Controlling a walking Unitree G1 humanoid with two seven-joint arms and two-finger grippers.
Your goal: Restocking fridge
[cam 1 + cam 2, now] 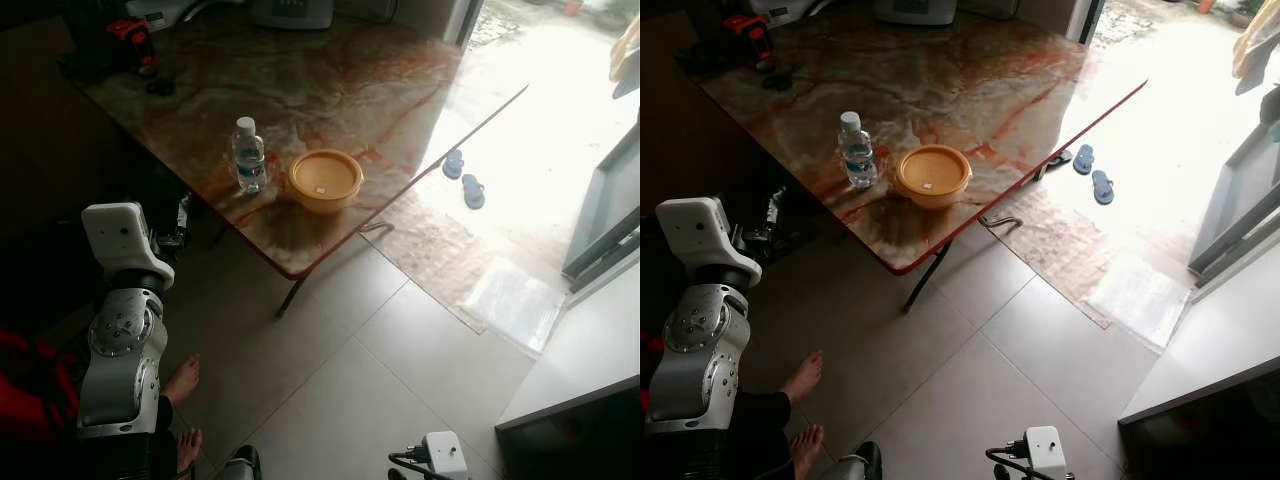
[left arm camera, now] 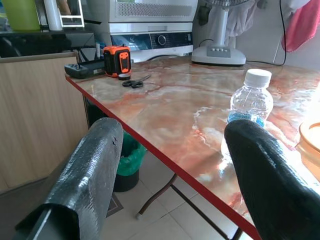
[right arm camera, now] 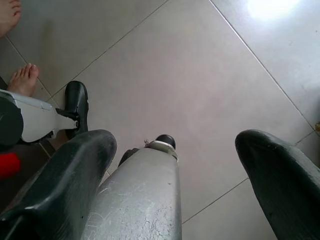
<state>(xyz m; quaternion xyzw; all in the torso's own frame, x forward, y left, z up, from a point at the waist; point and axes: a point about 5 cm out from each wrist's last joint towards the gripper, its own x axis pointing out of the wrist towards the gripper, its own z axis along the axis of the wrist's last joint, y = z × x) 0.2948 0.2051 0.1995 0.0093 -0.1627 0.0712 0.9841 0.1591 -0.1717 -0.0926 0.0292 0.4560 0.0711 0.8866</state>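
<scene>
A clear water bottle (image 1: 248, 155) with a white cap stands upright near the front edge of the marble-patterned table (image 1: 330, 80). Beside it, to its right, sits a yellow lidded bowl (image 1: 324, 179). My left arm (image 1: 120, 330) is raised at the left, short of the table's red edge. In the left wrist view my left gripper (image 2: 172, 135) is open, with the bottle (image 2: 251, 100) ahead of it, close to one finger (image 2: 265, 170). My right gripper (image 3: 175, 140) hangs open over the tiled floor, above my own leg (image 3: 137, 200).
A person's bare feet (image 1: 183, 380) rest on the floor next to my left arm. An orange tool (image 2: 116, 61), scissors (image 2: 132, 82) and a fan base (image 2: 218, 54) lie far back on the table. A green bin (image 2: 131, 155) stands under it. Blue sandals (image 1: 462, 178) lie by the bright doorway.
</scene>
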